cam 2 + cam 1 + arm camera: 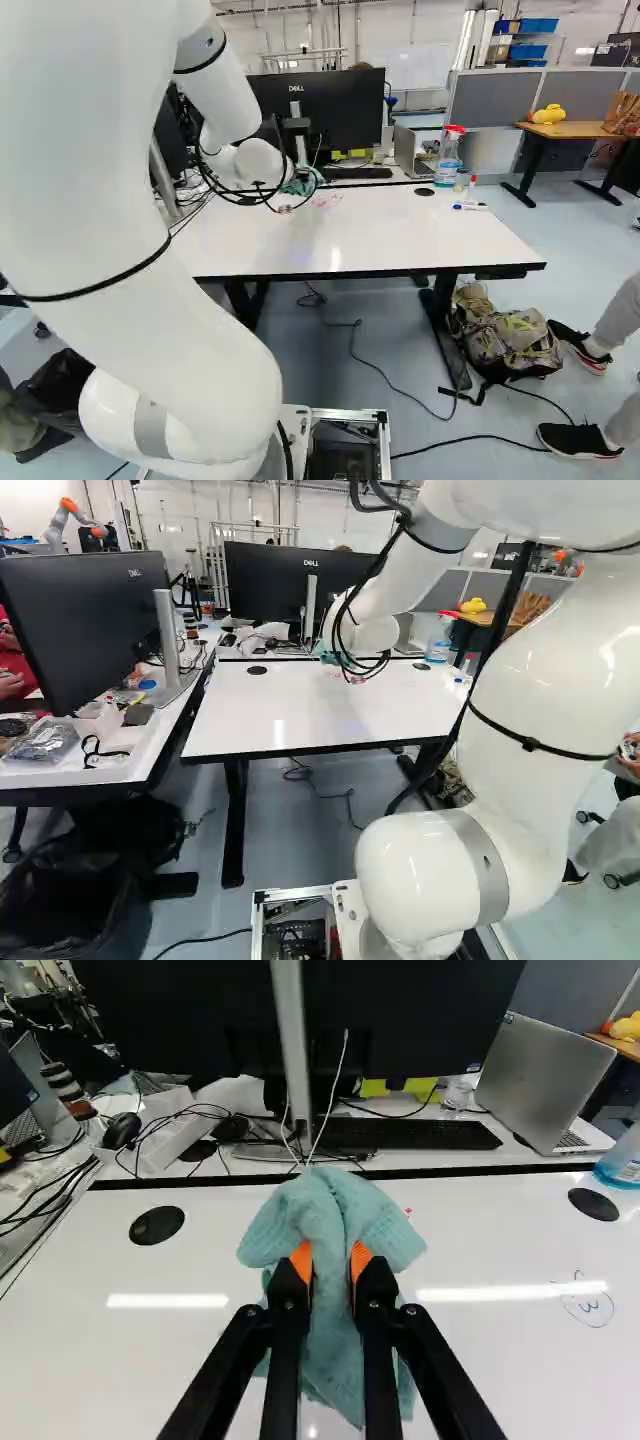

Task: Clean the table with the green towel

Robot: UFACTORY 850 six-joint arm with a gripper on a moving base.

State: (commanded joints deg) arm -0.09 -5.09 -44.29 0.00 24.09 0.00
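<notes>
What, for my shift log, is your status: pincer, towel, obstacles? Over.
Pincer shut on towel. Contact with table unclear. Bottle and pen toward far edge, could block wiping there.

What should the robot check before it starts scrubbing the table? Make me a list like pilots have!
1. Both fingers hold the green towel: ok, it is squeezed between the orange pads of the gripper.
2. Towel over the table: ok.
3. Towel pressed flat on the tabletop: cannot tell, the views don't settle whether it is pressing down.
4. Scribbles gone: not ok, a circled mark is on the white top, and there are red marks too.
5. Pen put away: not ok, a pen lies on the table.
6. Spray bottle away from the towel: ok, it stands off to one side, near the far edge.
</notes>
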